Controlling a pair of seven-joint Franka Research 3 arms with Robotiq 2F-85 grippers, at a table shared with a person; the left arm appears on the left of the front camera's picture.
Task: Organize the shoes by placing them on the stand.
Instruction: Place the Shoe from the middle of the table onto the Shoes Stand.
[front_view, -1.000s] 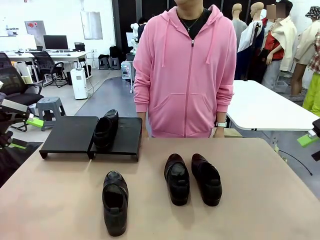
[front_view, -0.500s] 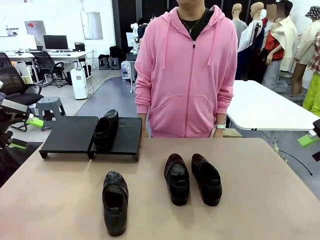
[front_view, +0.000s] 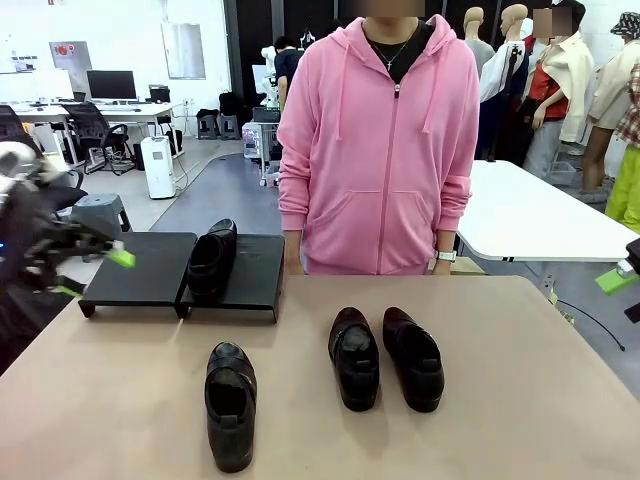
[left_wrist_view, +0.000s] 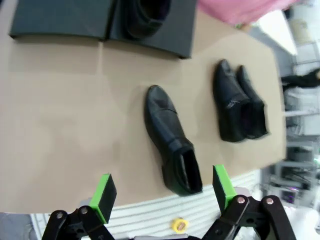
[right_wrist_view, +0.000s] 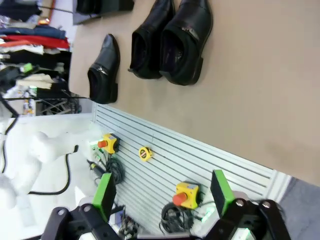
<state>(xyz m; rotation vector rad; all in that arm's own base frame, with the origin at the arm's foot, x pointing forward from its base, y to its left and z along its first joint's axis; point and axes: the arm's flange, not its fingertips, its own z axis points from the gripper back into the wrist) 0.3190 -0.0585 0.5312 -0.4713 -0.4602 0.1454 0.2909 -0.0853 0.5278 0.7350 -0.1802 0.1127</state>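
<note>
Front view: left tool (front_view: 92, 273) is blurred at the left edge of the counter (front_view: 520, 400). Left wrist view has it sharp, pads (left_wrist_view: 104, 191) spread, nothing between them. Right wrist view: right tool (right_wrist_view: 162, 192) also spread and empty, off the counter's near edge. Front view adds a person (front_view: 378, 150) in a pink hoodie at the far side. Shoes (front_view: 413, 358): four, glossy black, rounded toes. Stand shoe (front_view: 212, 258) sits on the stand (front_view: 140, 270), right tray, by the seam, long axis near-to-far, toe toward the person. Lone shoe (front_view: 231, 405) and pair (front_view: 354, 358) lie on the counter, long axes near-to-far, toes toward the person.
</note>
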